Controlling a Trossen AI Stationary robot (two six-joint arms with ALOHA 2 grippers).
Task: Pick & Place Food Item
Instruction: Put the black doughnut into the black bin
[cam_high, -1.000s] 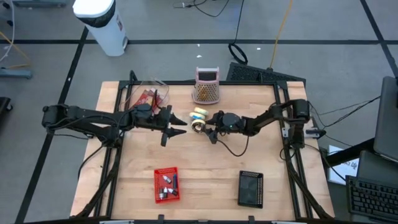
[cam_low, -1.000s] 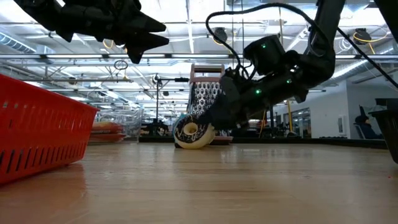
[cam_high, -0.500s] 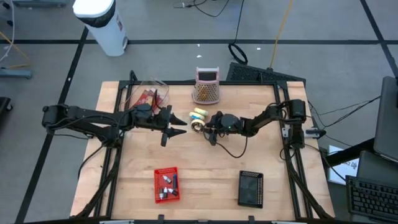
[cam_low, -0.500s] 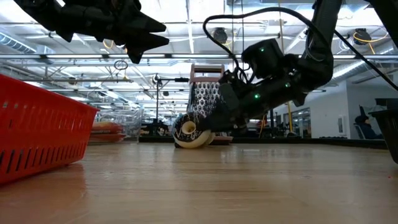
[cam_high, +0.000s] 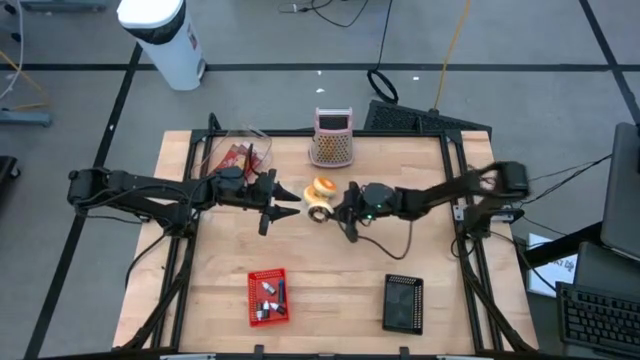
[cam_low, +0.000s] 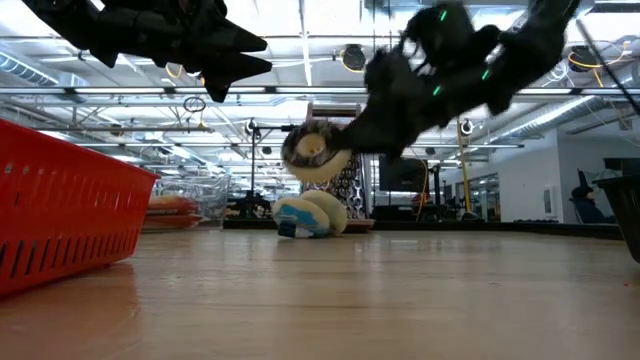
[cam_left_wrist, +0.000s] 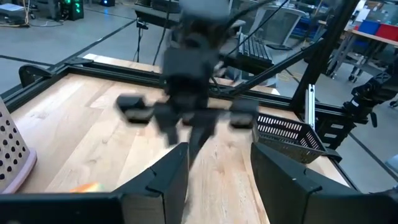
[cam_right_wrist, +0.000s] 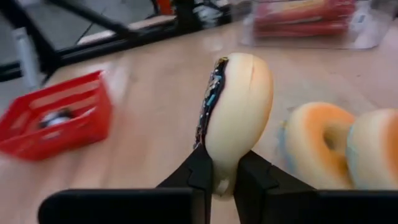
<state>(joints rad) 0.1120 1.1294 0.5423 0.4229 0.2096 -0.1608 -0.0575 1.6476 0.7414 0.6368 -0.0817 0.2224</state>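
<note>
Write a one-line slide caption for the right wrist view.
Right gripper, jaws shut on a sprinkled donut, holds it above the wooden table, two more donuts beside it.

Matt wooden table, red plastic basket, smooth glazed donut.

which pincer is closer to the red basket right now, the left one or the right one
The left, though not by much. The left pincer hangs above the table up and slightly right of the red basket. The right pincer sits farther right, shut on a donut lifted off the table.
</note>
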